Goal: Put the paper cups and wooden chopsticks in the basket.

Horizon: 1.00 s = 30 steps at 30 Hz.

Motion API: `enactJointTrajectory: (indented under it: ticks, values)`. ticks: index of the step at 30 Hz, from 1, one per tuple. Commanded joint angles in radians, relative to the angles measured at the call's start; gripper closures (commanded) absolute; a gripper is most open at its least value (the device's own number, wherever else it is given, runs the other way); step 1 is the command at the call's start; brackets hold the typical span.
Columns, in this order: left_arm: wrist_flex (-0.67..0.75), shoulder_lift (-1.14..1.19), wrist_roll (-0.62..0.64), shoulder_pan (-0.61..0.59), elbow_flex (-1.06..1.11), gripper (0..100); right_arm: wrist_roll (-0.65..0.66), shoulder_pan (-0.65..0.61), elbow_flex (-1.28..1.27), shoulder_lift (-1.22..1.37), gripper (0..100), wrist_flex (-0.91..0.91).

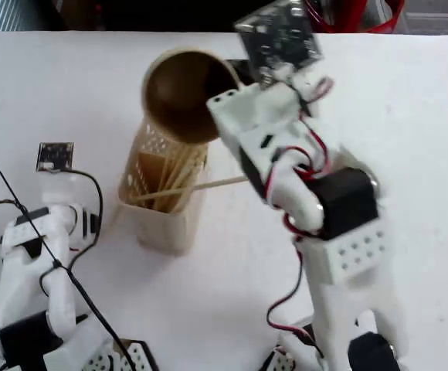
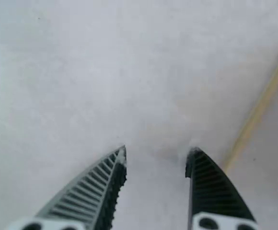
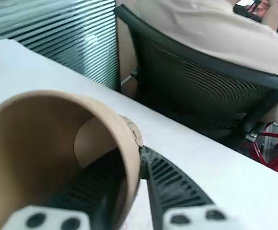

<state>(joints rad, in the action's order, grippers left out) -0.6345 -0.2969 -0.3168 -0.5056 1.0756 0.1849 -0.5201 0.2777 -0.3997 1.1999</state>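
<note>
A brown paper cup hangs tilted just over the mouth of the cream perforated basket. My right gripper is shut on its rim, one finger inside the cup and one outside. Several wooden chopsticks stand in the basket, and one pokes out sideways toward the right arm. The left arm sits folded at the near left. Its gripper is open just above the bare white table. A thin tan strip crosses beside it, too blurred to name.
A black cable runs across the left arm. A black chair stands beyond the table's far edge. Something red sits past the far right corner. White tabletop spreads around the basket.
</note>
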Motion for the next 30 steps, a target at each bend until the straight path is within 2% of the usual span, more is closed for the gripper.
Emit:
enactJointTrajectory:
  ticks: [1, 8, 18, 22, 30]
  values:
    - [-0.025, -0.004, -0.012, -0.012, -0.005, 79, -0.009, -0.044, 0.038, 0.053, 97.9, 0.005]
    - [-0.025, -0.004, -0.012, -0.012, -0.005, 79, -0.011, -0.082, 0.046, 0.143, 97.9, 0.064]
    - [-0.025, -0.004, -0.012, -0.012, -0.005, 79, -0.035, -0.038, 0.049, 0.239, 98.0, 0.133]
    - [-0.025, -0.004, -0.012, -0.012, -0.005, 79, -0.095, 0.007, 0.109, 0.225, 98.0, 0.14]
    - [-0.025, -0.004, -0.012, -0.012, -0.005, 79, -0.097, 0.005, 0.273, 0.231, 98.0, 0.242]
